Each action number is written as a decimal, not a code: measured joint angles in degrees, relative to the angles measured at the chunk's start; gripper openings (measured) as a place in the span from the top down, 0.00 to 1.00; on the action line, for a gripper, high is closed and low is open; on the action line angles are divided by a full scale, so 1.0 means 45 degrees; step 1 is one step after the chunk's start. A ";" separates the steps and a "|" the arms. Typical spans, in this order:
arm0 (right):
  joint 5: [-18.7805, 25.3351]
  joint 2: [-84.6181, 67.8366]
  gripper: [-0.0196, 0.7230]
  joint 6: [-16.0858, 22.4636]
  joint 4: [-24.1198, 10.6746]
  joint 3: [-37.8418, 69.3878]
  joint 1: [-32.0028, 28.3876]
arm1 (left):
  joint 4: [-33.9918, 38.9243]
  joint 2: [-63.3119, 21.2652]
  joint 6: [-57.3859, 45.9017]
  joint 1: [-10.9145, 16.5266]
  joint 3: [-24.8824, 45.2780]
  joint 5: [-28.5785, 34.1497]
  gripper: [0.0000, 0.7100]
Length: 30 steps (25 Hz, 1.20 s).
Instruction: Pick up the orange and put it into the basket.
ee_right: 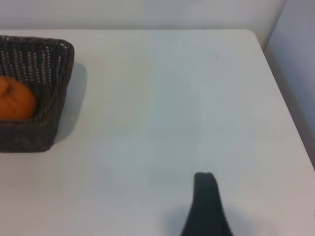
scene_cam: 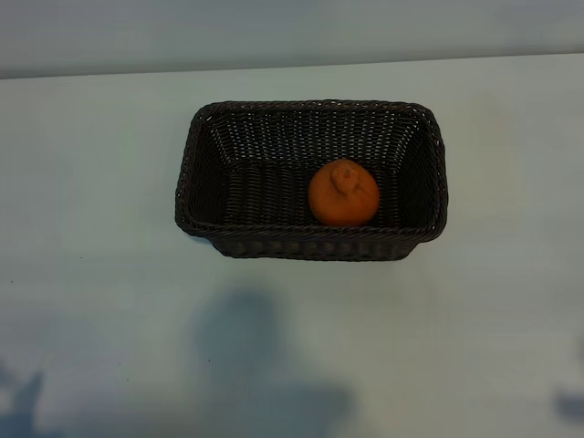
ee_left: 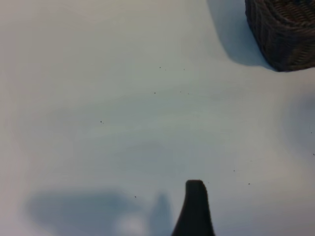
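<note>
The orange (scene_cam: pixel 343 192) rests inside the basket (scene_cam: pixel 185 182), centre frame, right of its middle. Both sets of jaws stand wide and empty over the counter (scene_cam: pixel 91 274).

Rectangular basket (scene_cam: pixel 312 245) of dark brown woven wicker, with rounded corners, braided rim and sloping sides, standing upright on the table (scene_cam: pixel 100 274), long axis running left to right in the exterior view. Inside it, on the woven floor, rests the orange (scene_cam: pixel 343 192): small, round, dimpled (puckered stem end turned upward), lying right of the basket's centre and close to the near long wall. The fruit occupies only a small part of the interior.
</note>
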 joint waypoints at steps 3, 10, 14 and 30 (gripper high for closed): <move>-0.0107 -0.0366 0.30 0.0000 0.0000 0.0557 0.0000 | 0.0000 0.0000 0.0000 0.0000 0.0000 0.0000 0.16; -0.0260 -0.0366 0.21 0.0082 0.0000 0.1816 0.0000 | 0.0000 0.0000 0.0000 0.0000 0.0000 0.0000 0.16; -0.0369 -0.0366 0.18 -0.0124 0.0012 0.2151 0.0000 | -0.0013 0.0000 0.0000 0.0000 0.0000 0.0000 0.16; -0.1255 -0.0366 0.21 -0.0835 0.0848 0.3243 0.0000 | -0.0013 0.0000 0.0013 0.0000 0.0000 0.0000 0.16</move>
